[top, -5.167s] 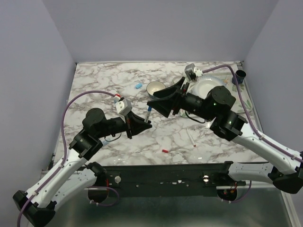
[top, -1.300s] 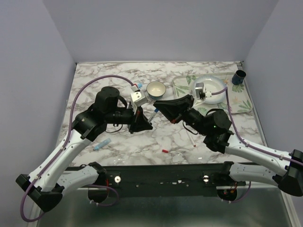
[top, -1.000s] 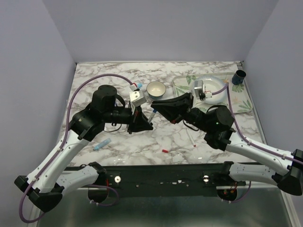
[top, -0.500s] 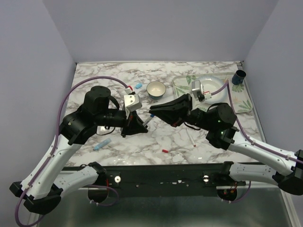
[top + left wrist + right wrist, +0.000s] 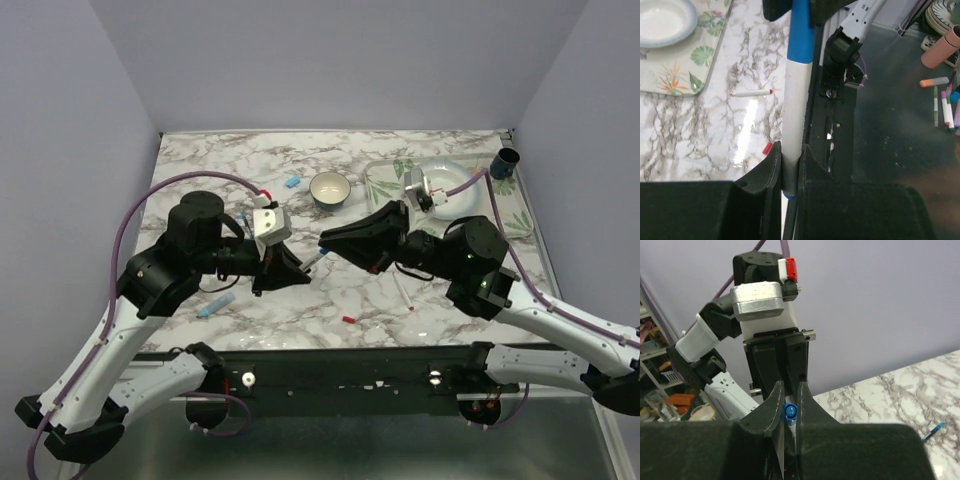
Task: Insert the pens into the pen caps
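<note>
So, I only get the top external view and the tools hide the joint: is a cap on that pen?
Observer: In the left wrist view a blue cap covers one end of the pen, meeting the white barrel with no visible gap.
Operator: Who holds which end?
Observer: The left tool pinches the barrel near its blue tail; the right tool grips the cap.
Operator: Centred in the right tool?
Observer: In the right wrist view the blue end sits squarely between its fingers.
</note>
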